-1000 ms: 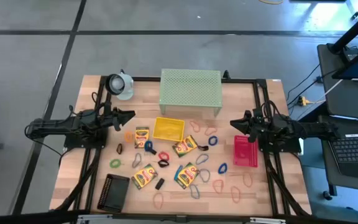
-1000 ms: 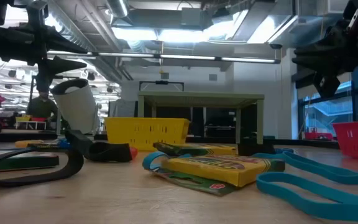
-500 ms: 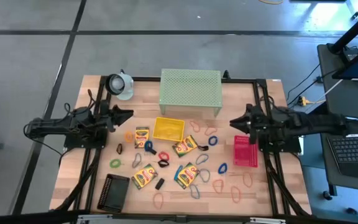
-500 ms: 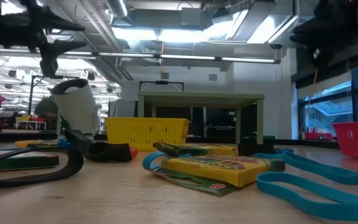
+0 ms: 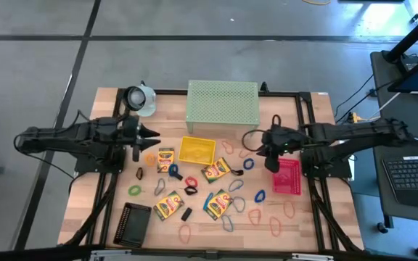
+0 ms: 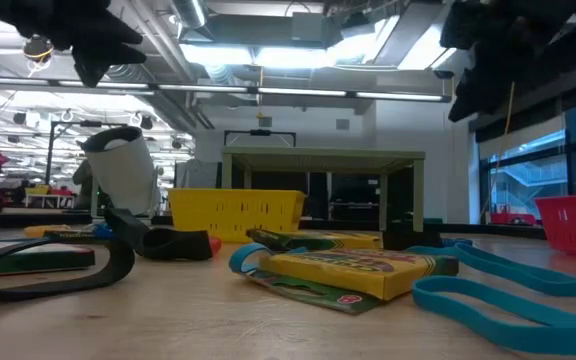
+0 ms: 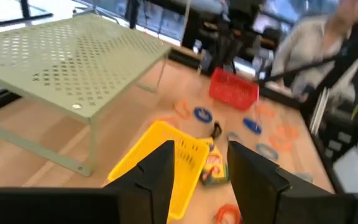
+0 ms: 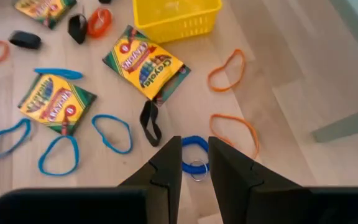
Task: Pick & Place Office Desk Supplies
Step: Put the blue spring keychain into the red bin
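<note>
Overhead, the right gripper (image 5: 261,142), fingers slightly apart, hovers above a blue loop (image 8: 194,154) near the yellow tray (image 5: 197,150); the left gripper (image 5: 151,135), also parted, hangs opposite.

A robotics lab in a large industrial hall.

A wooden counter (image 5: 216,221) in a black frame stands on a grey concrete floor (image 5: 42,65), with two dark arms mounted at its sides. A laptop (image 5: 416,174) and cables sit beside it. Across the counter show exposed ceiling ducts (image 6: 268,75), strip lights and tall windows (image 6: 528,180).
</note>
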